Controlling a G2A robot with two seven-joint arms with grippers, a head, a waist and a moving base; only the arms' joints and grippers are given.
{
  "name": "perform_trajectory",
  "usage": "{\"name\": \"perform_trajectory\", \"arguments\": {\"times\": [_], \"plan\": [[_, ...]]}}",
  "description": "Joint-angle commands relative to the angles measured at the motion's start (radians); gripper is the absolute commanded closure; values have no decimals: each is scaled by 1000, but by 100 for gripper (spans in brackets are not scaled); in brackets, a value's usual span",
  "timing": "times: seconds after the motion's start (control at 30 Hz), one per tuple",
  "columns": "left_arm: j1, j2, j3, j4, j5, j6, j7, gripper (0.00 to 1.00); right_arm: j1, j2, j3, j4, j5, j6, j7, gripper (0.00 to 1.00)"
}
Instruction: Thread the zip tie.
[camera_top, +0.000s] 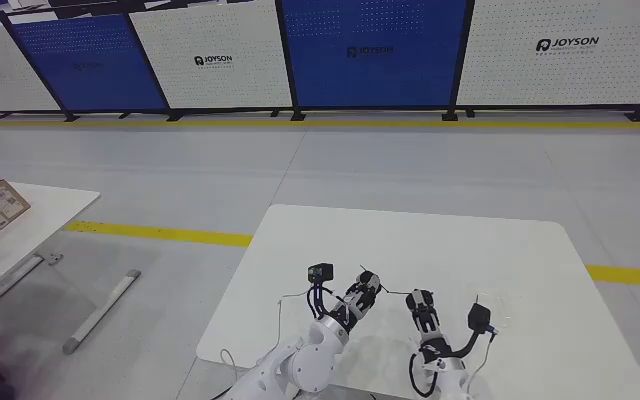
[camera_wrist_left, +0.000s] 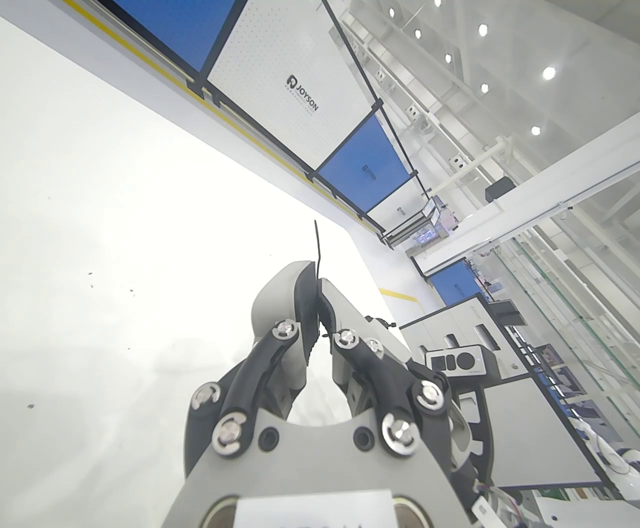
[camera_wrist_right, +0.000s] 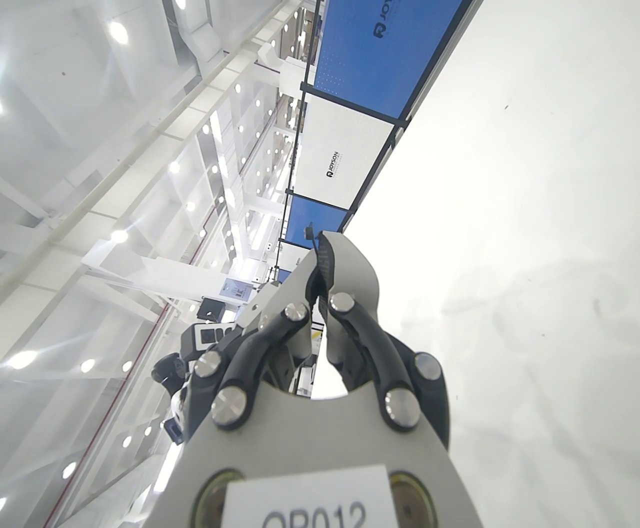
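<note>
Together left gripper (camera_wrist_left: 318, 280) and right gripper (camera_wrist_right: 320, 250) pinch the zip tie (camera_wrist_left: 317, 245), ends poking past their fingertips (camera_wrist_left: 292, 274).

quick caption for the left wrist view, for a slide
Left gripper pinching a thin black zip tie over the white table.

Black zip tie (camera_wrist_left: 317, 245), white table (camera_wrist_left: 125, 200) (dark specks (camera_wrist_left: 91, 274)), blue-and-white dotted panels (camera_top: 370, 50)

1. Bright, even light throughout, coming from round ceiling lamps (camera_wrist_left: 548, 73).
2. In both wrist views the lamps show as bright white spots.
3. The white table (camera_wrist_left: 125, 200) is washed nearly featureless by the light.
4. The wrist views bend straight lines near the edges, so the wall panels (camera_wrist_left: 295, 95) curve.
5. In the top view the floor (camera_top: 300, 170) is evenly lit.
</note>
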Motion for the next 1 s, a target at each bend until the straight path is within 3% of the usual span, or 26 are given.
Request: {"name": "perform_trajectory", "arguments": {"times": [0.0, 0.97], "plan": [[0, 0, 0, 0, 0, 0, 0, 100, 0, -1, 1, 1, -1, 2, 2, 100], [0, 0, 0, 0, 0, 0, 0, 100, 8, -28, -2, 14, -32, 39, 4, 100]]}}
